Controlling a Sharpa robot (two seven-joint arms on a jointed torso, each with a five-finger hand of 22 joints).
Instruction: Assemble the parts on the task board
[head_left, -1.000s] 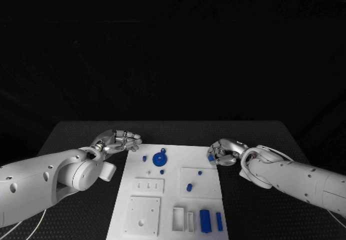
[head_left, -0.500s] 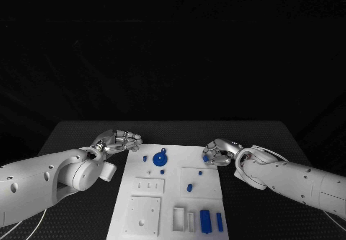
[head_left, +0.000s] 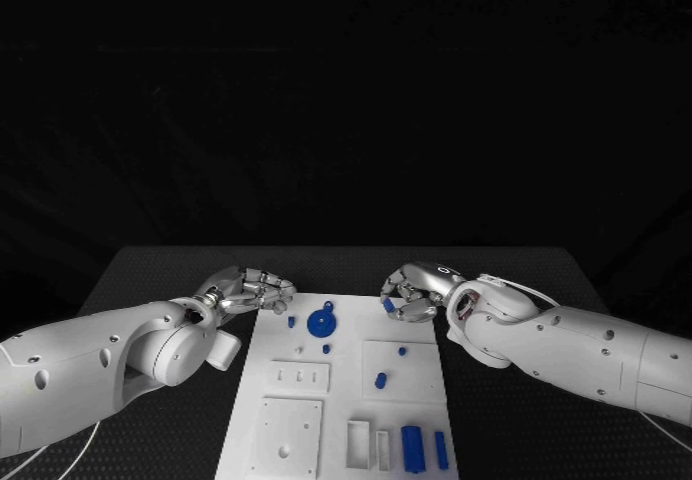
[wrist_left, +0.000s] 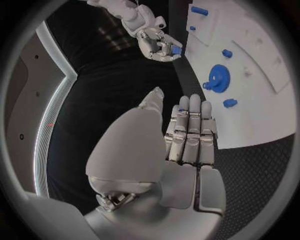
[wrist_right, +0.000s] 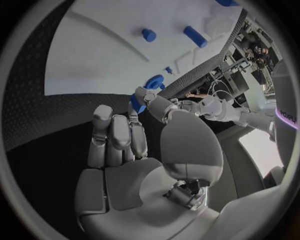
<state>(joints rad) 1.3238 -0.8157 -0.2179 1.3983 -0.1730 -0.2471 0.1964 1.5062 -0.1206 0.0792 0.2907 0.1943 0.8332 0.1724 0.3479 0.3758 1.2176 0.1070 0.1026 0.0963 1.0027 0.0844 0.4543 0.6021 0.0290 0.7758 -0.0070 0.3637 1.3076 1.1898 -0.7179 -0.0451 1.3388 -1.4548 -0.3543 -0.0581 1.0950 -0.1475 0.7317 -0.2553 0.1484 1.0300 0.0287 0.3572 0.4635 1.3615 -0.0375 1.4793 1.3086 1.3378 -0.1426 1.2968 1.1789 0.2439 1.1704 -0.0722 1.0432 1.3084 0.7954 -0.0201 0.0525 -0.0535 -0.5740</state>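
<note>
Nearest the robot, two blue bars (head_left: 413, 444) lay side by side at the near end of the white board (head_left: 346, 400), well behind both hands and untouched. Farther up, a small blue peg (head_left: 379, 379) stood in the square panel, behind and inward of the right hand. A blue gear (head_left: 322, 322) sat near the far end of the board, between the two hands, with a small blue piece (head_left: 290, 321) just beside it on the left hand's side and another (head_left: 326, 347) just behind it. The left hand (head_left: 248, 291) hovered at the far left corner of the board, its fingers curled in together around nothing that could be seen. The right hand (head_left: 415, 292) hung over the board's far right edge, thumb and fingers pinched on a small blue part (head_left: 387, 305), which the right wrist view (wrist_right: 135, 104) showed between the fingertips, clear of the board. The step in hand looked like carrying this part toward its seat, probably near the gear, though which seat could not be told. The next move would call for lining the part up over its place and lowering it squarely before letting go.
</note>
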